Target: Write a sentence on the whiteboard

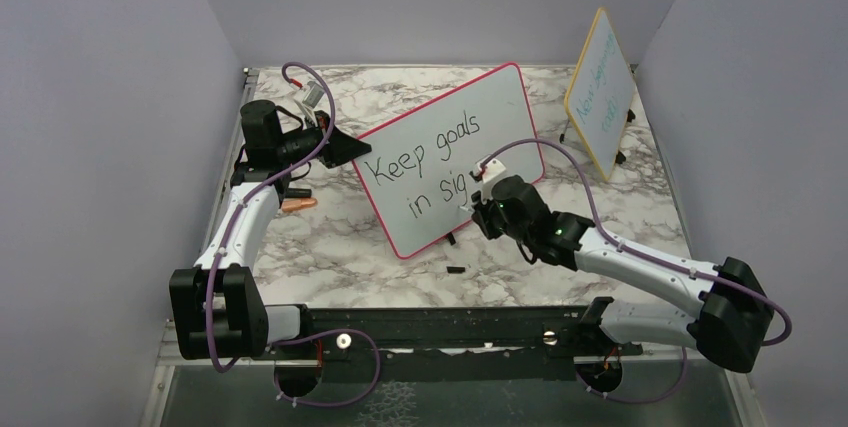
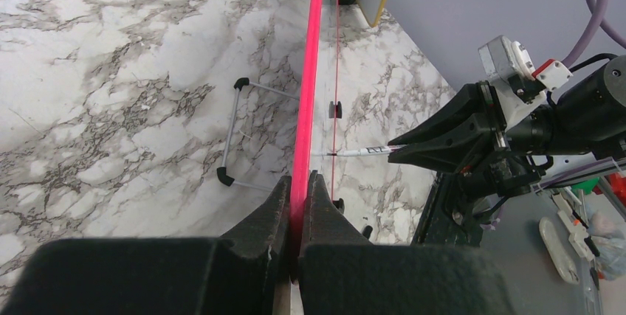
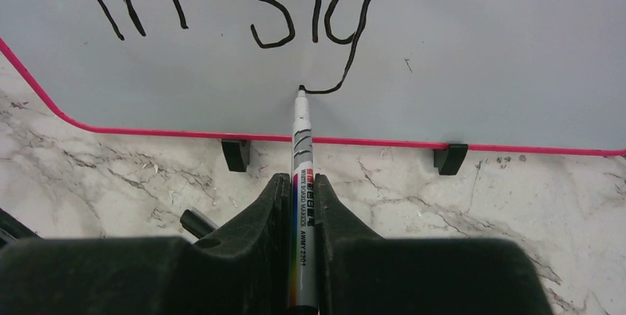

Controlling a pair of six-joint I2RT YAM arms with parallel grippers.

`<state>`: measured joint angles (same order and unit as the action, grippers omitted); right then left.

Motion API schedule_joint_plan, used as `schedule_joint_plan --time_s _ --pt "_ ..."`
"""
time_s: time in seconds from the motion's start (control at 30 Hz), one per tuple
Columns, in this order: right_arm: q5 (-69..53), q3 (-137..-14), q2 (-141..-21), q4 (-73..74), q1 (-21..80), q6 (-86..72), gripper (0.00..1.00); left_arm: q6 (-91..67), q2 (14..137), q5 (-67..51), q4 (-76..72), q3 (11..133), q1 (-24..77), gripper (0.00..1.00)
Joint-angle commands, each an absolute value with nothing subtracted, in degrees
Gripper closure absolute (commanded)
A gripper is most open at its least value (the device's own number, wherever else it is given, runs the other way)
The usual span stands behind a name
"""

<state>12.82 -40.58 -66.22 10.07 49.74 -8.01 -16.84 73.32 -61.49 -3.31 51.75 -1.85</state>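
Note:
The pink-framed whiteboard [image 1: 490,117] stands tilted on the marble table; in the right wrist view it [image 3: 480,49] fills the top. The sentence [image 1: 425,159] reads "Keep goals" over "in sig" in black; "in sig" shows in the right wrist view [image 3: 310,5]. My left gripper [image 1: 352,147] is shut on the board's left edge, seen as a pink frame [image 2: 306,108] between its jaws [image 2: 298,186]. My right gripper [image 1: 480,209] is shut on a white marker [image 3: 304,160], its tip touching the board at the end of the g's tail.
A smaller yellow-framed board [image 1: 600,87] with teal writing stands at the back right. A small black cap [image 1: 455,270] lies on the table in front of the whiteboard. An orange object [image 1: 298,204] lies near the left arm. Walls close in on both sides.

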Motion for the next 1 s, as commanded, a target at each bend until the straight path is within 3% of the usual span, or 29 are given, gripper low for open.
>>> schedule_joint_plan --time_s 0.0,0.33,0.97 --pt "13.5 -41.8 -64.4 5.6 49.3 -8.6 1.0 -12.2 75.3 -56.5 1.7 51.0 -0.8 1.0" --pt "20.1 -41.3 -61.3 2.1 48.0 -6.8 0.99 -12.2 75.3 -56.6 1.7 50.9 -0.8 1.0" --pt "20.1 -43.8 -65.3 -5.0 45.7 -4.3 1.0 -12.2 75.2 -56.7 1.6 50.9 -0.8 1.0"
